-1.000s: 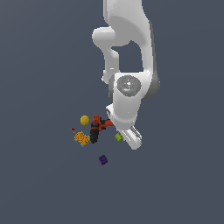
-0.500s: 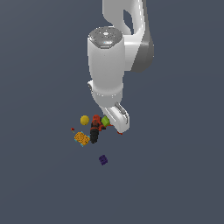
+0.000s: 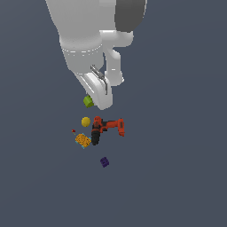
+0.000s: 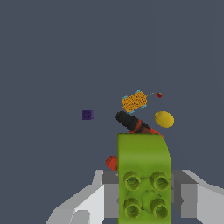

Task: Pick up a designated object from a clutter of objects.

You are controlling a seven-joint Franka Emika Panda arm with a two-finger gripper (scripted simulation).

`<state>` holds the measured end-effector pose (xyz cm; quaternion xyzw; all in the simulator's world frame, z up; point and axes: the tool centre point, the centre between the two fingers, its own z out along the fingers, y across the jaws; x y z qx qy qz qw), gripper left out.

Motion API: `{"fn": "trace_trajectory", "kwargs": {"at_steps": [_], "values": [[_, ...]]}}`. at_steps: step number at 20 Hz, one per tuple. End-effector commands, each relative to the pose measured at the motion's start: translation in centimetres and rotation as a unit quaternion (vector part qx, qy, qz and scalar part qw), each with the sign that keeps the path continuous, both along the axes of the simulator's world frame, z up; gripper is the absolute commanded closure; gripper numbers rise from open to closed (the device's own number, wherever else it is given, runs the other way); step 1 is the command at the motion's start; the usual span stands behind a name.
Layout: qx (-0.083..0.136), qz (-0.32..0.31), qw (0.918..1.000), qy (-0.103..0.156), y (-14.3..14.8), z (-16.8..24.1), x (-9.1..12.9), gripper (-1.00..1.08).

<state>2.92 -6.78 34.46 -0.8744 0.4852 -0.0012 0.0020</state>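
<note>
Gripper: your gripper [image 3: 94, 98] was closed on the green block [image 3: 88, 101], holding it between its fingers [image 4: 189, 199].
Green block: you had it lifted clear of the floor, above the drill [image 3: 105, 128] and the rest of the clutter; in the wrist view its studded face [image 4: 143, 177] filled the foreground and hid part of the drill [image 4: 131, 123].
Landmark: you could place everything else by the red-and-black drill, which lay on its side on the floor [image 3: 177, 168].
Yellow ball: it sat just beside the drill, on the exterior view's left [image 3: 85, 121], apart from the block you held.
Orange patterned block: it lay near the drill's black end [image 3: 82, 140], past the ball.
Tiny red bit: you saw it near the ball [image 3: 73, 131], farther from the drill.
Purple block: it lay well apart from the drill [image 3: 104, 162], alone on the floor.
</note>
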Motion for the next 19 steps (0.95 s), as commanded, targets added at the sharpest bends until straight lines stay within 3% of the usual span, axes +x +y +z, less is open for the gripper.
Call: {"fn": "trace_trajectory", "kwargs": {"at_steps": [1,10,19], "values": [[0.0,0.0,1.0,0.001,-1.3,2.5,-0.3,1.08],[-0.001,0.001,1.0,0.002,-4.3,8.3,-0.5,1.08],[-0.001,0.001,1.0,0.002,-5.1,10.0,-0.5,1.08]]}}
